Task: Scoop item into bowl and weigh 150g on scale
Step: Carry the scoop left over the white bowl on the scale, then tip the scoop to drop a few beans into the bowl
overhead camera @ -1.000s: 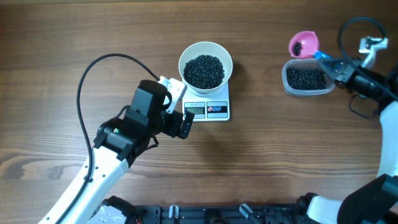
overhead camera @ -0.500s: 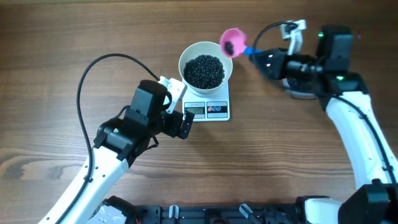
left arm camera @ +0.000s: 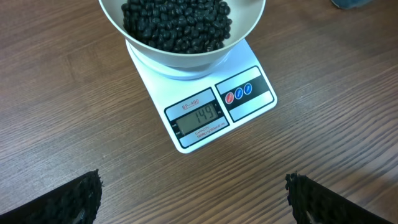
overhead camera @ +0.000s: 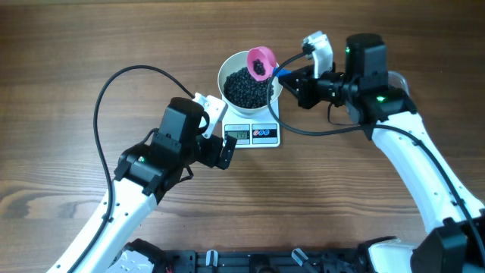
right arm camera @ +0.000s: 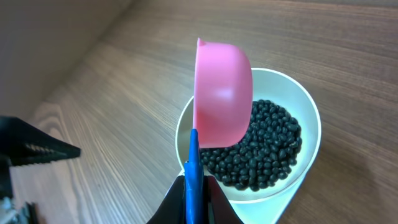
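**Overshoot Risk**

The right claw (overhead camera: 294, 78) pinches the scoop (overhead camera: 262, 61), tipped over the bowl (overhead camera: 222, 77) at its 1 o'clock rim. Beans (overhead camera: 244, 89) fill the bowl on the scale (overhead camera: 265, 133), which reads 149. Dumping everything would probably overshoot. The left claw (left arm camera: 194, 202), spread, hovers at the scale's 7 o'clock.

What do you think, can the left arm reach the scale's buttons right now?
Probably yes. The left gripper hangs open just before the scale, only bare table between it and the buttons. The right gripper holds the pink scoop over the bowl.
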